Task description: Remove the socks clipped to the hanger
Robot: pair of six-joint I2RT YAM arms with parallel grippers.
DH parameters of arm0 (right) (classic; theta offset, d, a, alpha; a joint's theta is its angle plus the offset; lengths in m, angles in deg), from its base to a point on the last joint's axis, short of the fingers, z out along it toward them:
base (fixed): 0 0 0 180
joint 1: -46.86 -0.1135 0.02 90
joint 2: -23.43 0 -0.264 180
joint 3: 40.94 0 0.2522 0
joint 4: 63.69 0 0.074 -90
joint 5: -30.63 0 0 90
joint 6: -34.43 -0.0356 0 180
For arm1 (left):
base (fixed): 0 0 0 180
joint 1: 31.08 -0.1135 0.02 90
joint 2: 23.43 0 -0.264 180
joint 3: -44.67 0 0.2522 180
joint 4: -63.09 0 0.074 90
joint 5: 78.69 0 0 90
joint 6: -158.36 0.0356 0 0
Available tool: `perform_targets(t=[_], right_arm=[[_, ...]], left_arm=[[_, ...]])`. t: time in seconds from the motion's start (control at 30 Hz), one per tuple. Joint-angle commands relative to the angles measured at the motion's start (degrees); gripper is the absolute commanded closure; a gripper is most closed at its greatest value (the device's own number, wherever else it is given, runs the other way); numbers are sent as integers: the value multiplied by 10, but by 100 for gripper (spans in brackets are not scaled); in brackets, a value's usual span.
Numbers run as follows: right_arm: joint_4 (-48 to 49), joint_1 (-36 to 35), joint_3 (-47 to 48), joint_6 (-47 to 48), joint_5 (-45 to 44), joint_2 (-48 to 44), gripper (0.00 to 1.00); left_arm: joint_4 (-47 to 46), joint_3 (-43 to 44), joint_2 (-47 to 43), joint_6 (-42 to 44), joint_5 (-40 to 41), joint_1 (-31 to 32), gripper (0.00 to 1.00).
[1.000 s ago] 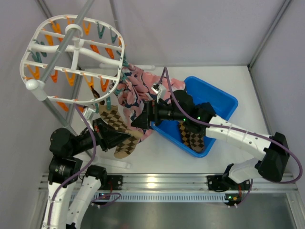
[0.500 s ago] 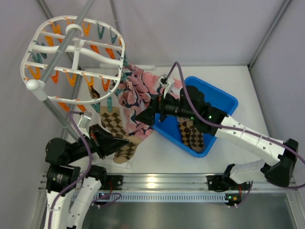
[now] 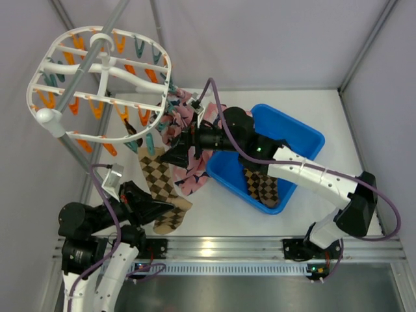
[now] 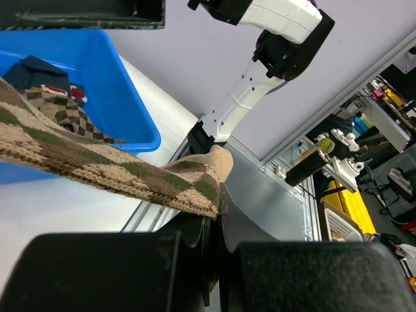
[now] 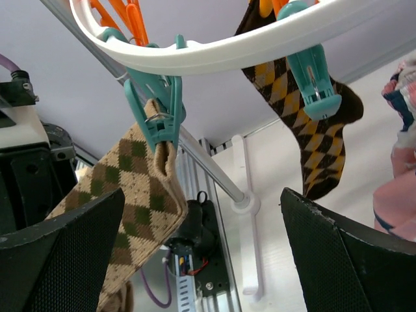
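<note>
White tabletop (image 3: pixel 214 214) fills the overhead view, with the hanger (image 3: pixel 166 68) raised at the far left. Your tan checkered sock (image 3: pixel 158 182) stretches lengthwise from the hanger's rim down to the left gripper (image 3: pixel 166 209). The right gripper (image 3: pixel 177 155) is nearer the clipped end, beside a pink patterned cloth.

Left wrist: the jaws are clenched on the sock near its heel.

Right wrist: the fingers stand wide apart, holding nothing. The teal clip (image 5: pixel 156 107) biting the cuff lies up and left of their gap, so releasing it looks like your right arm's job.
</note>
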Motion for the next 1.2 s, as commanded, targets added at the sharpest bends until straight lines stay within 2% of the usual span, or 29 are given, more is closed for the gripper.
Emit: perform_targets(t=[0.0, 0.33, 0.47, 0.87, 1.07, 1.17], right_arm=[[78, -14, 43, 35, 30, 13, 0], [120, -21, 90, 71, 27, 50, 1], [107, -22, 124, 67, 31, 78, 1], [147, -31, 120, 49, 9, 104, 5], [209, -36, 95, 29, -6, 99, 16], [218, -41, 98, 24, -16, 104, 33]], left_arm=[[1, -8, -11, -11, -15, 3, 100], [0, -40, -25, -14, -18, 2, 100], [1, -43, -30, -17, -22, 2, 100], [0, -11, -26, -23, -26, 2, 100], [1, -11, -28, -25, -25, 2, 100], [1, -12, -30, -26, -24, 2, 100]])
